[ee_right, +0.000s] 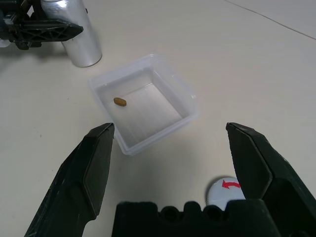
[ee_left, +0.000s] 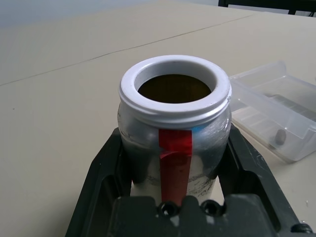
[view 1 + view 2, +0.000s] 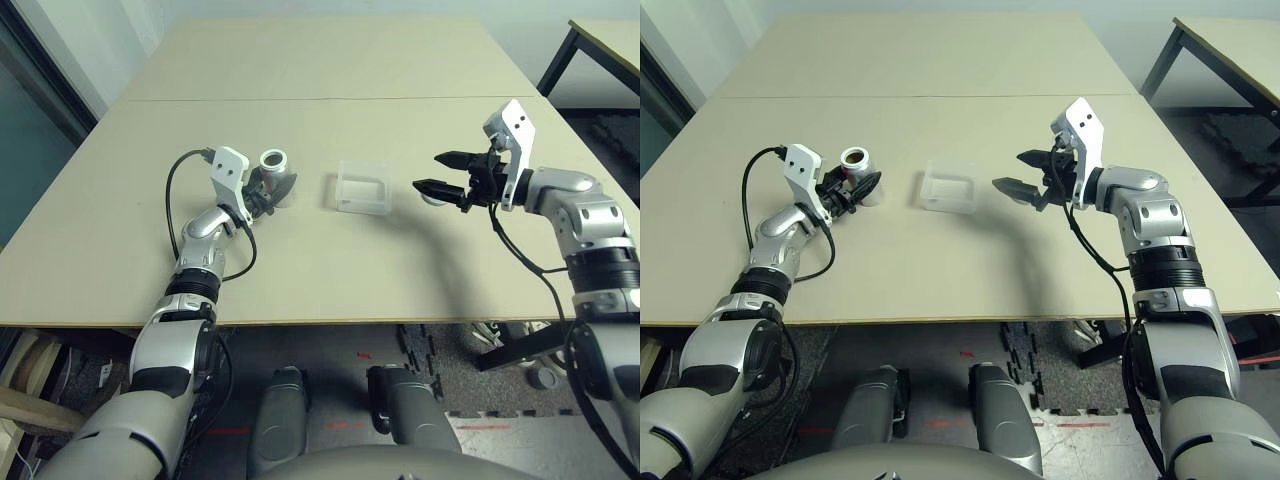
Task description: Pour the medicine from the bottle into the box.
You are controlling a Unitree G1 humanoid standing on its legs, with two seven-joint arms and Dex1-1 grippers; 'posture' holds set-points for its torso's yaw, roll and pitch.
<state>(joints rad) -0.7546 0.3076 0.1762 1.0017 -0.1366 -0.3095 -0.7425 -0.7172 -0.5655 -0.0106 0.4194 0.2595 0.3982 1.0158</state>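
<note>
left gripper [image 3: 268, 190]: pinching the bottle [image 2: 175, 123] low on its sides, left of the table's [image 3: 300, 260] middle.
bottle: standing upright, open; looking light, smooth, slippery.
label: red strip, no words readable.
box [image 1: 145, 101]: thin, light; sitting mid-table, holding one pill [image 1: 120, 101].
right gripper [image 3: 440, 172]: spread wide, hovering.
cap [image 1: 227, 190]: showing a red arrow.

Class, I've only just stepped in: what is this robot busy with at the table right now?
The left gripper is shut on the uncapped bottle, which stands upright on the table. Beside it sits the clear box with one small brown pill inside. The right gripper hovers open to the right of the box, holding nothing, above the bottle's cap, which lies on the table.
</note>
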